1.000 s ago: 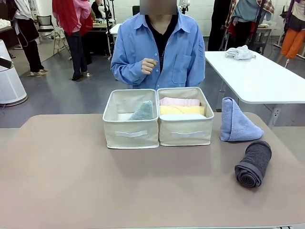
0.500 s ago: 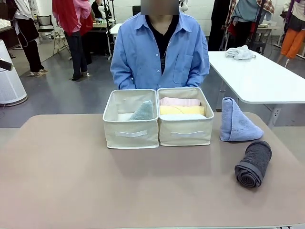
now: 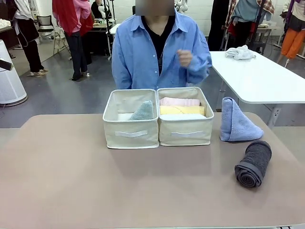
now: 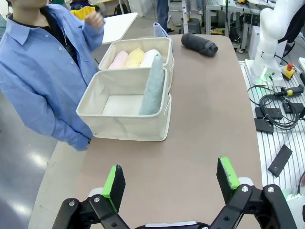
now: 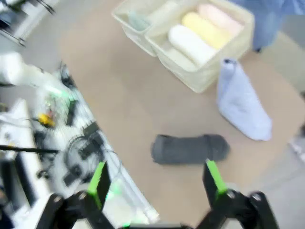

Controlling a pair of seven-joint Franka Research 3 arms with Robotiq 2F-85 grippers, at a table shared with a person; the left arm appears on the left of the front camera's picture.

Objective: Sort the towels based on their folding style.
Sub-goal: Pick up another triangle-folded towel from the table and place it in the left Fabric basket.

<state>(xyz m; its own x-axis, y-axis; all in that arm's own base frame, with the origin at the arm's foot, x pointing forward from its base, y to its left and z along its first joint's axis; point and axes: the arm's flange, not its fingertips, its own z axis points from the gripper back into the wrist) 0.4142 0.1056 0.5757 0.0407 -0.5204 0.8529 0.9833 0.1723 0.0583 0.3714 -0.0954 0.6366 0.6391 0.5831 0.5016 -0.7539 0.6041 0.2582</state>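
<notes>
Nearest the robot, left hand [image 4: 170, 176] and right hand [image 5: 156, 175] hover open, empty. Right on the table [image 3: 71, 181] lies a dark grey roll [image 3: 253, 163], a light blue cone [image 3: 237, 121] just beyond. Farther, left bin [image 3: 131, 133] holds a grey-green cone [image 3: 142, 111]; right bin [image 3: 186, 136] a white roll [image 3: 183, 117], yellow roll [image 3: 182, 109], pink roll [image 3: 179, 101].

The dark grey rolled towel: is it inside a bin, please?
No, the dark grey towel lies out on the table.
</notes>
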